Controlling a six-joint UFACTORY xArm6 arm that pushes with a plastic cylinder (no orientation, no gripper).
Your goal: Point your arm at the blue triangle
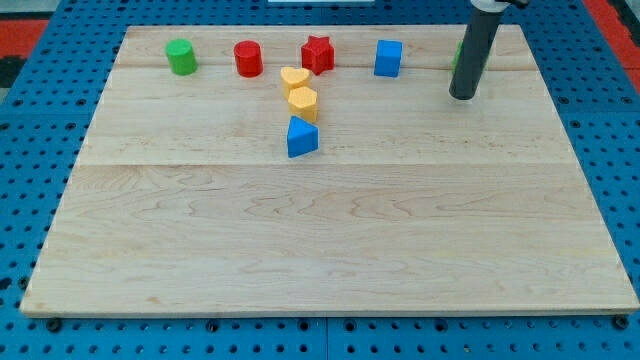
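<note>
The blue triangle (301,138) lies well left of my tip (463,97) (a bare rod, grasping nothing).

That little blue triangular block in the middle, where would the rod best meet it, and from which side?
I have no gripper, so I can only touch it. My tip stands far to the view's right of the blue triangular block. Its right face looks open, while two yellow blocks crowd it just above. Coming in from the view's right, toward that face, seems best.
</note>
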